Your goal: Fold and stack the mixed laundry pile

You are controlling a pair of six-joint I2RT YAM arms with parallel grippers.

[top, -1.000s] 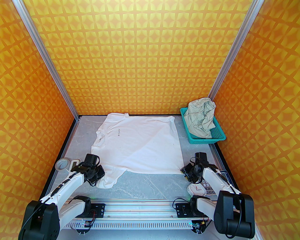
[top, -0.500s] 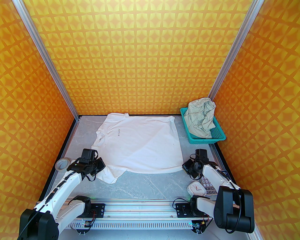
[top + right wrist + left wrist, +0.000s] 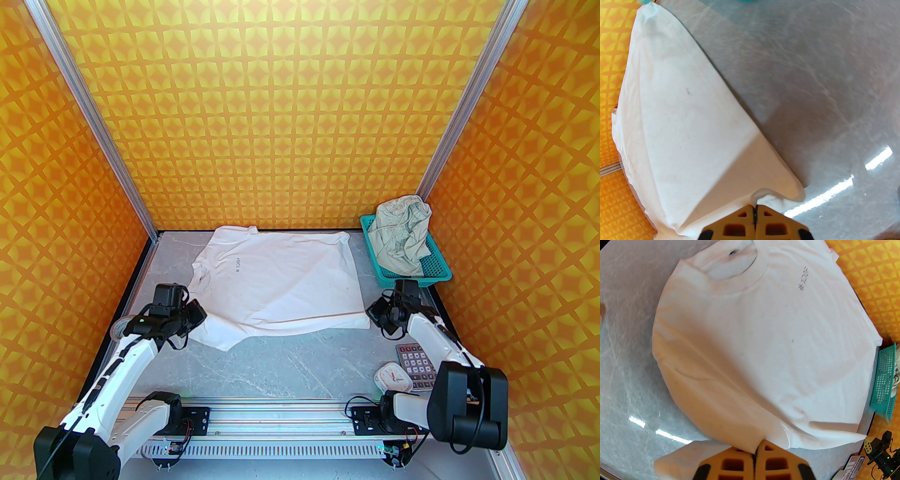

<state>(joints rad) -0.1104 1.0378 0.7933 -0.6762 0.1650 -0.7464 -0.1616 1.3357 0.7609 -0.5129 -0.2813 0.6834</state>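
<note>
A grey marbled table (image 3: 290,370) lies under the white T-shirt (image 3: 281,281), which is spread front-up across its middle and far part, collar to the left, small dark lettering on the chest. The shirt's near edge is raised off the surface at both ends.

At the shirt's near left corner, by the sleeve, the left gripper (image 3: 199,318) is clamped on the cloth; its wrist view shows the tan fingers (image 3: 740,465) pressed together with fabric pinched between them. At the shirt's near right corner the right gripper (image 3: 372,315) is likewise closed on the hem, the cloth sloping up to it.

Right of the shirt's far right corner, just apart from it, sits a teal mesh basket (image 3: 440,272), with the pale green shorts (image 3: 403,234) heaped in it. Nearer than the shirt, on the right, lie a calculator (image 3: 416,361) and a small white clock (image 3: 393,377). Left of the sleeve is a roll of tape (image 3: 119,328).
</note>
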